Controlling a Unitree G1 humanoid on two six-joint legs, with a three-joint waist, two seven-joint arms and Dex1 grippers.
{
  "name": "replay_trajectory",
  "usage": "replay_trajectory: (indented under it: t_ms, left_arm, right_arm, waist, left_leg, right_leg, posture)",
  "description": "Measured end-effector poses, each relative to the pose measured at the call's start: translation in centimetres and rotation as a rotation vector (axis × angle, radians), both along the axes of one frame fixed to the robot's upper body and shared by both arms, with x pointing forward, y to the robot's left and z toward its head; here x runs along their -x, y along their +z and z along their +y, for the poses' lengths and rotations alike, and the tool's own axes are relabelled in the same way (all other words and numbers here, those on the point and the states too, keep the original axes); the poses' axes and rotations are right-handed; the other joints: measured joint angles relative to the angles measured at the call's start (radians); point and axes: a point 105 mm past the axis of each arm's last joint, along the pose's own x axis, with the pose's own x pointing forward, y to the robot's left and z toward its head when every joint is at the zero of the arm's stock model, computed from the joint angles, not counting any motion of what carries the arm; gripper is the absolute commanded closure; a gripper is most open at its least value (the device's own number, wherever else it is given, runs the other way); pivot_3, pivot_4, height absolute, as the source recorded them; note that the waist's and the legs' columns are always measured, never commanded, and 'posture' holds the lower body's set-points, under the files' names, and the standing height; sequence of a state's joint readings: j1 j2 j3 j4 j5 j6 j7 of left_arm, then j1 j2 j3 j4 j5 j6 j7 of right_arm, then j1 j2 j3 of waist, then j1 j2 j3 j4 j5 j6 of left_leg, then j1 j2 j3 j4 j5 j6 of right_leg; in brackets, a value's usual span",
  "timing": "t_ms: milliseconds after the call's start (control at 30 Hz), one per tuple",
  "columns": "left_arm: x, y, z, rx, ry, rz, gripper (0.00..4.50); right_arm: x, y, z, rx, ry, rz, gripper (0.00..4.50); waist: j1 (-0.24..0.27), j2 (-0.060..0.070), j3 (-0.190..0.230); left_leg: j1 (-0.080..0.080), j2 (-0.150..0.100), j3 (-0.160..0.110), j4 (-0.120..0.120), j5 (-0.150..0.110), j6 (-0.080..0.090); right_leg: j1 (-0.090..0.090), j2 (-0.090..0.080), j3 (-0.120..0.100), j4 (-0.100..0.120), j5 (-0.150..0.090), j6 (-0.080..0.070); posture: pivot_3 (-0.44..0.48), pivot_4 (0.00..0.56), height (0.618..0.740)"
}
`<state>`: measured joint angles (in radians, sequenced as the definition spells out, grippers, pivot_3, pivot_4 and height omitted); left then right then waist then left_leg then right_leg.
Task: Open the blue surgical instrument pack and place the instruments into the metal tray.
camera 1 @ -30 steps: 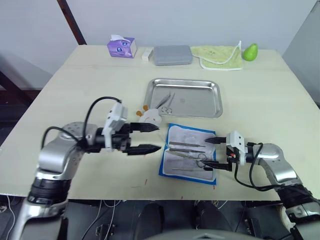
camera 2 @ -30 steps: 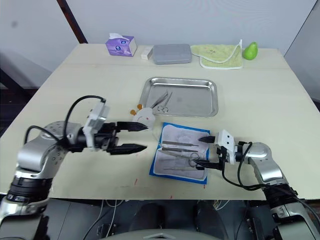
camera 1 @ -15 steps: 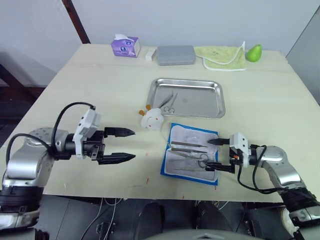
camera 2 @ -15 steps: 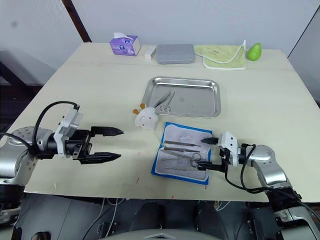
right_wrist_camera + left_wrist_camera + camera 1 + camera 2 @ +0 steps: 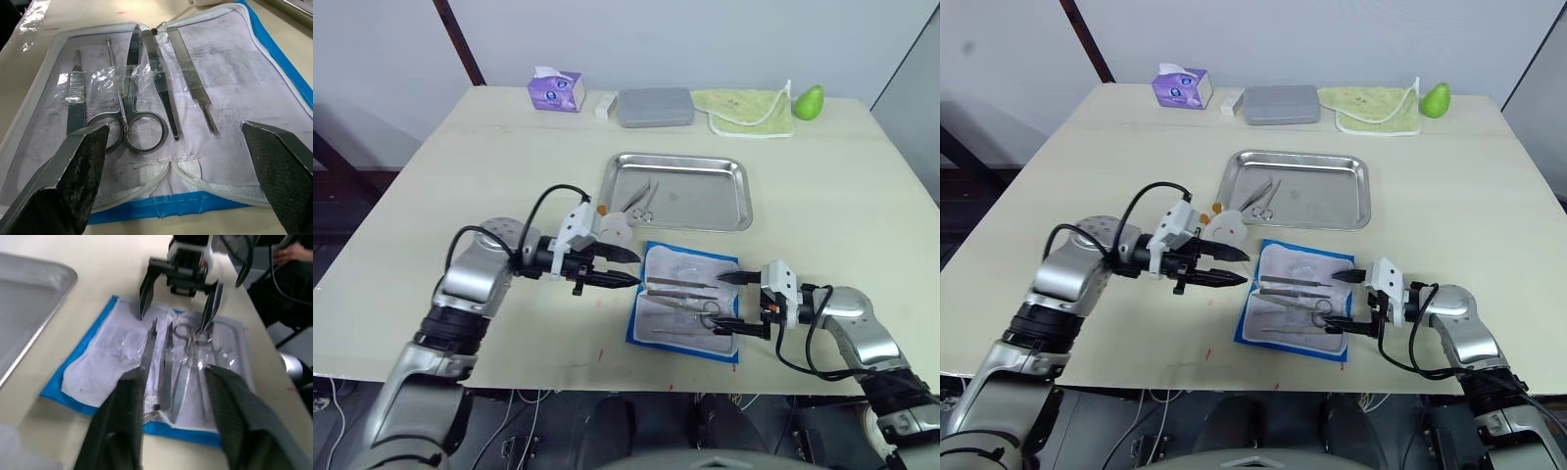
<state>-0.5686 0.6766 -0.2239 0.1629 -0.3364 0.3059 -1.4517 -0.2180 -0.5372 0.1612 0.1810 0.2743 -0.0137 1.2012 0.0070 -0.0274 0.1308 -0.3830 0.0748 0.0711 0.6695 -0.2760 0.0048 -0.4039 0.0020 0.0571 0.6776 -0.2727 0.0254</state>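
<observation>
- The flat bright-blue fabric instrument pack point(image 5: 685, 302) lies open near the shiny steel tray point(image 5: 677, 191), slim silvery instruments point(image 5: 146, 93) inside.
- Left gripper point(image 5: 625, 267) is spread at its left edge.
- Right gripper point(image 5: 731, 302) gapes empty at its right edge.

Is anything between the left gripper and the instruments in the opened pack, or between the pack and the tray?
Nothing visible blocks either path. The left gripper hangs open at the edge of the blue surgical instrument pack, whose instruments lie exposed. A small white object sits left of the route to the metal tray, not across it.
</observation>
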Motion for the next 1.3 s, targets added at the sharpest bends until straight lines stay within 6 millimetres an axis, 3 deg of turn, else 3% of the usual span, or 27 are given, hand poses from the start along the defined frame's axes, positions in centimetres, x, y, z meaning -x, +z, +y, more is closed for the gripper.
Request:
replay_trajectory:
  t_ms: [433,633,1100,1133,1167,1300]
  left_arm:
    - [-2.4,-2.8,-3.1,-0.091,-0.077,-0.074,2.20]
    - [-3.2,-4.0,-3.6,-0.147,-0.079,-0.099,2.20]
    - [-3.6,-4.5,-4.9,-0.170,-0.125,-0.160,2.20]
    - [-3.6,-4.5,-5.0,-0.169,-0.128,-0.162,2.47]
    - [-3.6,-4.6,-5.0,-0.168,-0.129,-0.162,2.47]
    - [-3.3,-4.8,-5.1,-0.166,-0.148,-0.161,4.27]
  right_arm:
    - [0.1,-0.1,0.0,-0.003,-0.025,-0.003,0.00]
    - [0.2,-0.1,0.0,-0.004,-0.027,-0.003,0.00]
    - [0.1,-0.1,0.0,-0.004,-0.029,-0.005,0.00]
    - [0.1,-0.1,0.0,-0.004,-0.030,-0.005,0.00]
    - [0.1,-0.1,0.0,-0.004,-0.030,-0.005,0.00]
    - [0.1,-0.1,0.1,-0.005,-0.035,-0.006,0.00]
  waist:
    - [0.005,0.000,0.000]
    - [0.004,0.000,0.000]
    - [0.004,-0.001,0.000]
    - [0.004,-0.001,0.000]
    - [0.004,-0.001,0.000]
    - [0.004,-0.001,-0.001]
  left_leg:
    - [0.000,0.000,0.000,0.001,0.000,0.000]
    - [0.000,0.000,0.000,0.001,0.000,0.000]
    - [0.000,0.000,0.000,0.001,0.000,0.000]
    - [0.000,0.000,0.000,0.001,0.000,0.000]
    - [0.000,0.000,0.000,0.001,0.000,0.000]
    - [0.001,0.000,0.000,0.001,0.000,0.000]
  right_leg:
    - [0.000,0.000,0.001,0.000,0.000,0.000]
    - [0.000,0.000,0.001,0.000,0.000,0.000]
    - [0.001,0.000,0.001,0.001,0.000,0.000]
    - [0.001,0.000,0.001,0.001,0.000,0.000]
    - [0.001,0.000,0.001,0.001,0.000,0.000]
    - [0.001,0.000,0.001,0.001,0.000,0.000]
  posture:
    - [0.000,0.150,0.740]
    - [0.000,0.150,0.740]
    - [0.000,0.150,0.740]
    - [0.000,0.150,0.740]
    - [0.000,0.150,0.740]
    - [0.000,0.150,0.740]
